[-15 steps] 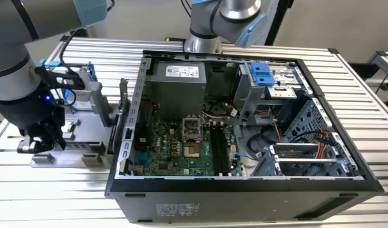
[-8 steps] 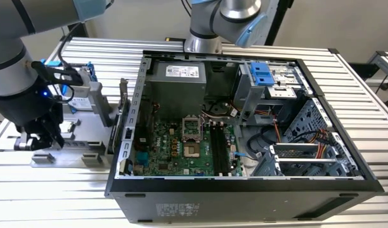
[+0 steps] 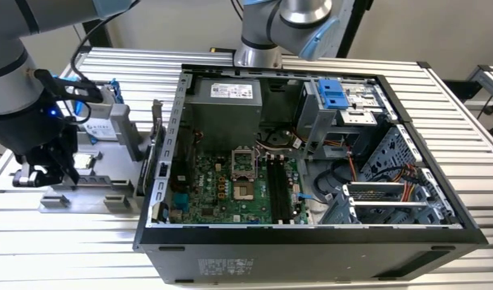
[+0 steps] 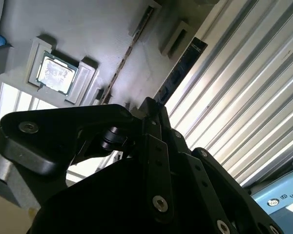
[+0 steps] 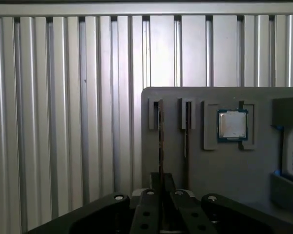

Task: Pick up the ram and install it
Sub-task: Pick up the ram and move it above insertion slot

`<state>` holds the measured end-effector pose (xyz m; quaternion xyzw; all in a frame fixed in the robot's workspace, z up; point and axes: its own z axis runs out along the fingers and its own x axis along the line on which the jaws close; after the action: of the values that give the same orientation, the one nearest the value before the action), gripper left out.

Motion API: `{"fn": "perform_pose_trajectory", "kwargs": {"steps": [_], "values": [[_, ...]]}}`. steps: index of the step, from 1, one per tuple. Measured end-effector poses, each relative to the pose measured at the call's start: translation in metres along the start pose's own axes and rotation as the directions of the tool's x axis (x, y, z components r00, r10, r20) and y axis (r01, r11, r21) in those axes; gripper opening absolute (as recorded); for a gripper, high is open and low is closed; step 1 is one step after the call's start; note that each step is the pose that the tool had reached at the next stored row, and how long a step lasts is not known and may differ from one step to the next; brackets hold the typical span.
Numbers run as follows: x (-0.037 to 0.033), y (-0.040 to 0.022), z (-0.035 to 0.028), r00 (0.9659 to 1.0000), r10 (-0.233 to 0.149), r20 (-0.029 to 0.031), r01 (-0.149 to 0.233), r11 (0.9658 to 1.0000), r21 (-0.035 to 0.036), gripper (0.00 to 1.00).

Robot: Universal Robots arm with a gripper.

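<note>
Gripper (image 5: 161, 181) sits low over the grey fixture plate (image 5: 234, 170). Its fingers are drawn together on the upper edge of the ram (image 5: 159, 141), which is held on edge above the slot nearest the plate's border. No gap shows between fingers and board, so I read it as clamped, with the ram lifted clear of its slot. A neighbouring stick (image 5: 187, 129) stands in the next slot, just beside it. The processor chip (image 5: 233, 125) lies in its pocket further along the plate. In the exterior view the plate rests on the ribbed table (image 3: 69, 241), on that view's left, with the hard drive (image 3: 109, 118) behind it. The open computer case (image 3: 311, 238) is right beside the plate, on that view's right, and its memory slots (image 3: 280, 187) show as long dark strips. Risks, as I judge them: a push that is not square to the memory slot could bind the board. A hold off the middle of so long a stick could let it swing. The fingers pass close enough to the neighbouring stick to catch it. The thin board would take side load badly. Hard to make out: the ram shows edge-on in the first wrist view and only part of its face in the second, so the notch cannot be read. The finger bodies cover the contact itself, so depth of hold is unknown. Whether the memory-slot latches stand open, I cannot tell.
</note>
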<state>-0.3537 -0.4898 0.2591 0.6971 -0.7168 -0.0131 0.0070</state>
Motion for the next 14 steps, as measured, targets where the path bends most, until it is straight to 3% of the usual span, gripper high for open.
{"fn": "perform_pose_trajectory", "kwargs": {"steps": [14], "values": [[-0.0001,0.0004,-0.0151,1.0,0.0,-0.0001,0.0,1.0,-0.0001,0.0]]}}
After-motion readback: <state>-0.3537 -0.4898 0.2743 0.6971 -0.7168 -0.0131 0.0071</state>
